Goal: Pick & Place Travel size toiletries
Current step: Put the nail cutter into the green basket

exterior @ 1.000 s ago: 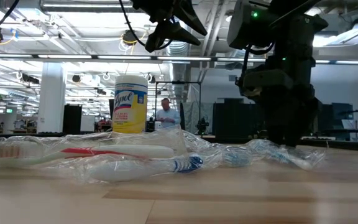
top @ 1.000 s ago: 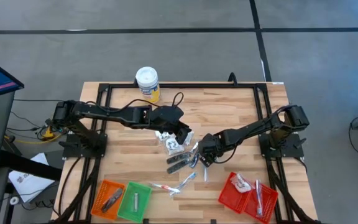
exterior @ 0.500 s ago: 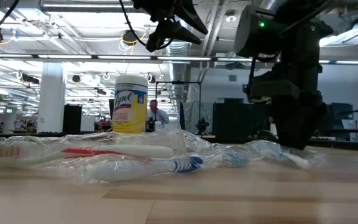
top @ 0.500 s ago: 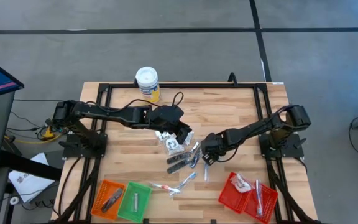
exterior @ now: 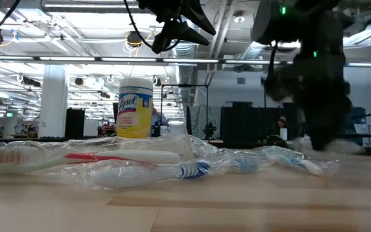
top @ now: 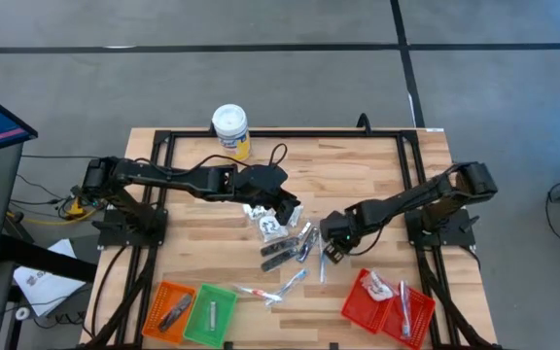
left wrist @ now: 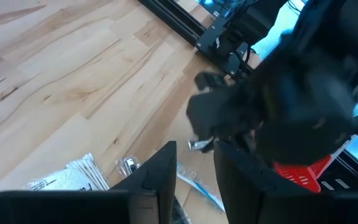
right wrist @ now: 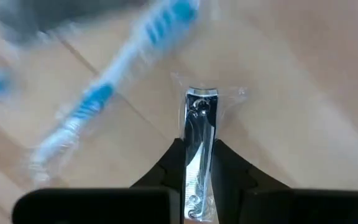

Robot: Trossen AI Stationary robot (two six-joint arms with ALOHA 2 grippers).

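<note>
The travel size toiletries lie in a loose pile (top: 282,243) at the table's middle: white sachets, dark sticks and wrapped toothbrushes (exterior: 108,164). My right gripper (top: 331,251) is at the pile's right edge. It is shut on a silvery nail clipper (right wrist: 199,118) in clear wrap. My left gripper (top: 286,207) hangs above the pile's far side. Its fingers (left wrist: 194,180) stand open with nothing between them. My right gripper pinches the nail clipper between its two fingers (right wrist: 166,167). They are on the clipper's two long sides, at its rear end (right wrist: 197,163). The clipper lies along the fingers, and its front end (right wrist: 201,99) sticks out beyond the tips. Whether it is clear of the table does not show.
A red basket (top: 387,306) holding a few items stands at the near right. Orange (top: 170,309) and green (top: 210,313) baskets stand at the near left. A white-lidded yellow canister (top: 230,129) stands at the far edge. A blue-and-white wrapped toothbrush (right wrist: 104,93) lies beside the clipper.
My right gripper has shut on the nail clipper at the pile's right edge. It has also moved a little toward the table's right edge. My left gripper has kept still above the pile.
</note>
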